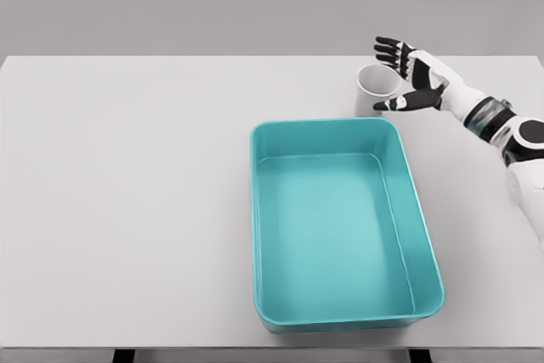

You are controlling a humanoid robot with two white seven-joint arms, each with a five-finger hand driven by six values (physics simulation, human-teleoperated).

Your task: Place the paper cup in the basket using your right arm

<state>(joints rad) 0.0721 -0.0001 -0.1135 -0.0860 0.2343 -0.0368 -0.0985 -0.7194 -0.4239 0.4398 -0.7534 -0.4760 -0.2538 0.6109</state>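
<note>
- The right hand reaches in from the right side, over the far part of the table.
- Its fingers are spread apart and hold nothing; the thumb points left, lower in the picture than the fingers.
- The cup stands upright on the table just left of the hand, its open mouth up.
- The cup sits in the gap between thumb and fingers; the thumb tip lies at the cup's near side, and whether it touches cannot be told.
- The fingertips show beyond the cup's rim, on its far right side.
- The basket, a teal rectangular tub, lies nearer the robot than the hand, below and left of it in the picture.
- The cup stands outside the basket, just past its far right corner.
- The forearm runs from the hand down to the right edge of the picture.
</note>
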